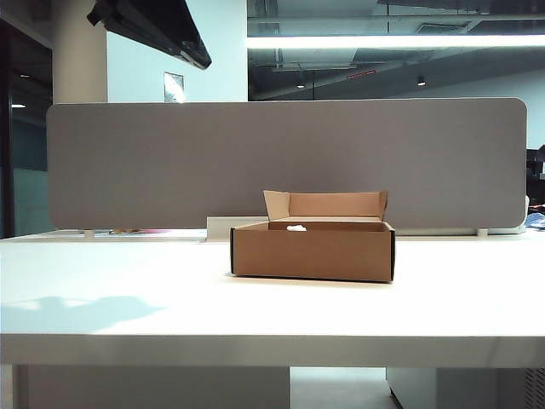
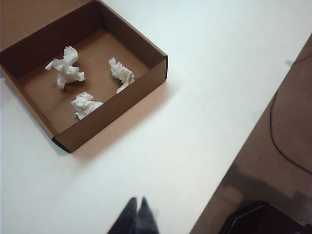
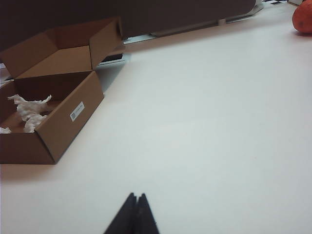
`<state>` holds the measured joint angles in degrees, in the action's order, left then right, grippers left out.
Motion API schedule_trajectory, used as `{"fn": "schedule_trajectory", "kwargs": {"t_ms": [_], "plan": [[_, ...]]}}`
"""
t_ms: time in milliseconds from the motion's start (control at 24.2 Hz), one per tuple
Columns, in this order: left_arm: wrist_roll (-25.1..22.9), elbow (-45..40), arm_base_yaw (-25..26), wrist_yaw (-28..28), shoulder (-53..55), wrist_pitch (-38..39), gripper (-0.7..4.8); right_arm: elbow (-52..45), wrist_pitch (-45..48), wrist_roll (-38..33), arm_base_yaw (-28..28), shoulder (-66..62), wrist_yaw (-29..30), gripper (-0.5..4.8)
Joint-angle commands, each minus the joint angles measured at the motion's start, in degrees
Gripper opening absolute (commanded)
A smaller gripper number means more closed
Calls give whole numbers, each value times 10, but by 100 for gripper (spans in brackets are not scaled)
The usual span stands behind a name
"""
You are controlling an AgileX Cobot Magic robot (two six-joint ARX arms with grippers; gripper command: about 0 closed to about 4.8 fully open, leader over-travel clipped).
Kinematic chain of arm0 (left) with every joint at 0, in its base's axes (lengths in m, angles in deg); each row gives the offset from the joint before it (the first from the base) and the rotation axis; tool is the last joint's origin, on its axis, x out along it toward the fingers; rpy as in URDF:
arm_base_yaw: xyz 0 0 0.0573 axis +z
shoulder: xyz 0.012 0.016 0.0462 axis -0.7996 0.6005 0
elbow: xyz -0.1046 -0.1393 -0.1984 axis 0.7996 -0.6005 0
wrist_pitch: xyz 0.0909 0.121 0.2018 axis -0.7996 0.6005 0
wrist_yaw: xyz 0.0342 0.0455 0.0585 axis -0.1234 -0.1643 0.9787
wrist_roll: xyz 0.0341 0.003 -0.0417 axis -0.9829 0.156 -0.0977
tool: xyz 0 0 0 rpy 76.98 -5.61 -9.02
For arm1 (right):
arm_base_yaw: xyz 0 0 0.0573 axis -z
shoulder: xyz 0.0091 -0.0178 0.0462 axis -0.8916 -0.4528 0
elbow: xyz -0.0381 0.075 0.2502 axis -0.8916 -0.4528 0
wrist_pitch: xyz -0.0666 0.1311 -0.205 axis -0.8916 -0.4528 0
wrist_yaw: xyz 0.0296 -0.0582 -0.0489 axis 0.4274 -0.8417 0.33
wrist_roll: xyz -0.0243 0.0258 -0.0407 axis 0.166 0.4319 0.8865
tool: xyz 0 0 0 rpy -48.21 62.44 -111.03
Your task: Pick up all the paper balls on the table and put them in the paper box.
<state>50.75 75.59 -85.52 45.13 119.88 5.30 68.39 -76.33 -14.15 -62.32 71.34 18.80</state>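
Three crumpled white tissue paper balls (image 2: 66,68) are lying inside the shallow brown cardboard paper box (image 2: 117,105), which is sitting mid-worktop, at six o'clock from the grey fabric divider panel (image 1: 285,162). The wide white worktop (image 1: 119,290) is showing no further wads. The left tool (image 2: 136,207) is hovering clenched and empty over bare surface beside the box; the right tool (image 3: 135,202) is hanging likewise clenched and empty. Judging the collection finished, both arms should be drawing clear without nudging the box.

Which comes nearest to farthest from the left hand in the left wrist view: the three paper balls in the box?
Left hand, shut, over bare table.
1. Paper ball by the box's near wall.
2. Paper ball, mid-box.
3. Paper ball, deepest in.
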Motion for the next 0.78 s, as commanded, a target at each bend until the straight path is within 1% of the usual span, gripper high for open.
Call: {"fn": "schedule_trajectory", "kwargs": {"t_ms": [41,165,248,330,371,413,578,660,743,784], "plan": [[2,0,0,-3,-3,-2,-6,-2,5,2,0,1,-1,-4],[2,0,0,-3,-7,4,-6,-2,5,2,0,1,-1,-4],[2,0,0,-3,-11,10,-6,-3,9,24,1,1,-7,-4],[2,-3,0,-3,-16,13,-6,-3,9,56,1,1,-18,-4],[7,-13,0,-3,-26,6,-6,-3,4,91,1,1,-17,-4],[13,-21,0,-3,-31,0,-6,-3,4,109,1,1,-15,-4],[17,-40,0,-2,-40,-5,-6,-3,8,111,1,1,-16,-4],[30,-51,0,-3,-46,-6,-6,-3,12,108,1,1,-15,-4],[30,-78,0,0,-62,-29,-6,-3,9,108,1,1,-16,-4],[30,-103,0,29,-78,-48,-6,-3,8,108,1,1,-16,-4]]}}
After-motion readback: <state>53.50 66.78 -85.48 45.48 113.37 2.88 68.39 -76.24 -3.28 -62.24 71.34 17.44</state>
